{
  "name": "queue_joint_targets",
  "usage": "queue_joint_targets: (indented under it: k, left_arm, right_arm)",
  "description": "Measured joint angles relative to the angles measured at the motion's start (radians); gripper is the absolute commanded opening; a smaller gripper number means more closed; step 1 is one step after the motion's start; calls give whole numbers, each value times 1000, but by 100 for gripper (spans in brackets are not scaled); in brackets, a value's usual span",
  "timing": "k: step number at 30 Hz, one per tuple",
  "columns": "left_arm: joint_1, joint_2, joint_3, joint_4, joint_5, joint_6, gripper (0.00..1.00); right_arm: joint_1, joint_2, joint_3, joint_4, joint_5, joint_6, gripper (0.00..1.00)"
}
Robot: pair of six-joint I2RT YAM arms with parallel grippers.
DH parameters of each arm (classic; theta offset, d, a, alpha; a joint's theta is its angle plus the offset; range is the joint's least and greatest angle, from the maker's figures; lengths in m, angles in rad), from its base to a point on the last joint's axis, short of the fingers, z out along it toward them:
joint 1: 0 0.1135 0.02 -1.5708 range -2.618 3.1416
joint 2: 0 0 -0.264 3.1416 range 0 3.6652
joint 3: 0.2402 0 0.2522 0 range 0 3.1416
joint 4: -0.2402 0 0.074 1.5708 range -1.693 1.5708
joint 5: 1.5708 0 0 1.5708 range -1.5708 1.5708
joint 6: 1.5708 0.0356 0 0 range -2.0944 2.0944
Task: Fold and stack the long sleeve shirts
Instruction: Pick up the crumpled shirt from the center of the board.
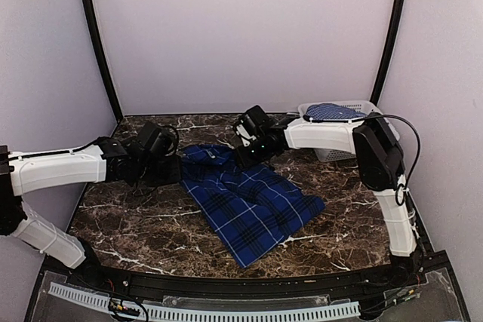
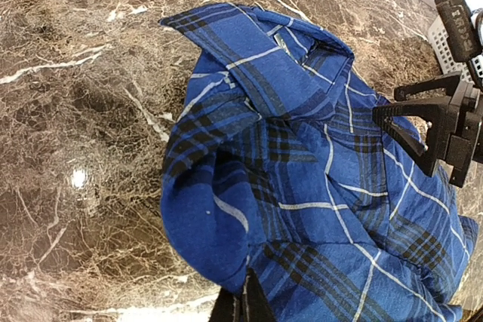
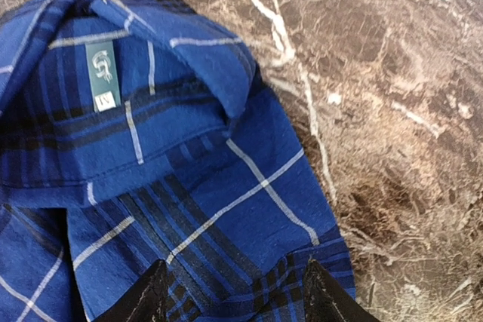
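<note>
Right gripper (image 3: 238, 280) at bottom of wrist frame: fingers parted over cloth, gripping nothing. Dark plaid shirt (image 1: 253, 201) mid-frame, long axis from collar at upper left to hem at lower right; both arms at collar end. Basket (image 1: 341, 154), upper right, holds lighter shirt (image 1: 332, 111). Left gripper (image 2: 241, 303) closed tight, apparently pinching the shoulder fold.

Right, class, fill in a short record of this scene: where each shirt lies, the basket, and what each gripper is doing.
Plaid shirt: lying on the marble table, collar end towards the far side
Lighter blue shirt: heaped in the basket
Basket: far right corner of the table
Left gripper: shut, pinching the plaid shirt's edge
Right gripper: open, fingers apart over the plaid shirt, just below the collar
Stack: not yet begun
</note>
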Motion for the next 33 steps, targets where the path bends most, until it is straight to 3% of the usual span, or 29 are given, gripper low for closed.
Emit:
queue_joint_targets:
  k: [4,7,11,16,25,33]
  left_arm:
    - [7,3,0,-2,5,11,0]
    - [12,8,0,-2,6,14,0]
    - [19,15,1,-5,5,23,0]
    - [26,18,19,-31,-5,39,0]
    - [41,17,115,-111,-64,124,0]
    - [60,-24,311,-189,-151,290,0]
  right_arm:
    - [3,26,-1,-16,0,0,56]
    - [3,50,-1,-26,-7,2,49]
    - [3,69,-1,-31,-19,9,22]
    - [3,70,8,-35,-5,29,0]
    - [0,27,1,-38,132,45,0]
    - [-22,-264,-54,-31,278,28,0]
